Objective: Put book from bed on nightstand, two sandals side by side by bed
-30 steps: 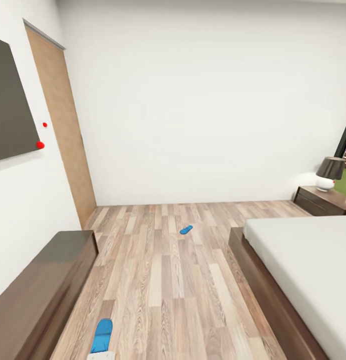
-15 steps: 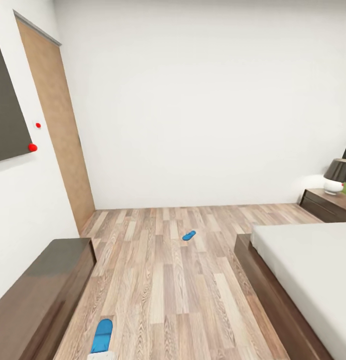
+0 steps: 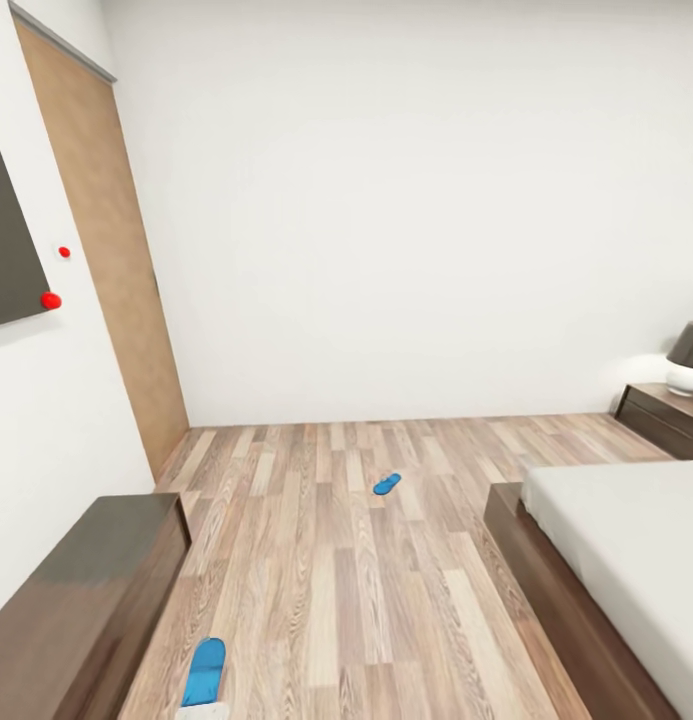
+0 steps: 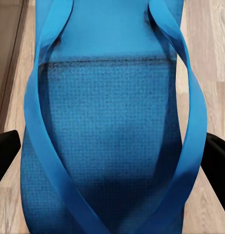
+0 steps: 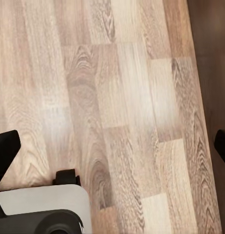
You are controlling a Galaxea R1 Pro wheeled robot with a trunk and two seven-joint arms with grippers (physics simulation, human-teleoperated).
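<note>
The left gripper (image 4: pixel 112 156) pinches one blue sandal (image 4: pixel 110 122); the right gripper (image 5: pixel 112 146) hangs spread over wood floor (image 5: pixel 117 97); the other sandal (image 3: pixel 387 484) lies well off the bed (image 3: pixel 606 540) foot

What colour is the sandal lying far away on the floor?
Bright blue. The far sandal shows best in the head view, on the wood-plank floor.

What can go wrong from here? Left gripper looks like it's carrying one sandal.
1. The sandal sits between the left gripper's fingers, gripped by the sole edges as far as the left wrist view shows; it may slip while the base drives.
2. The second sandal lies on the open floor ahead; the base could run over it or nudge it.
3. The passage between the low cabinet and the bed is narrow, so clipping either is possible.
</note>
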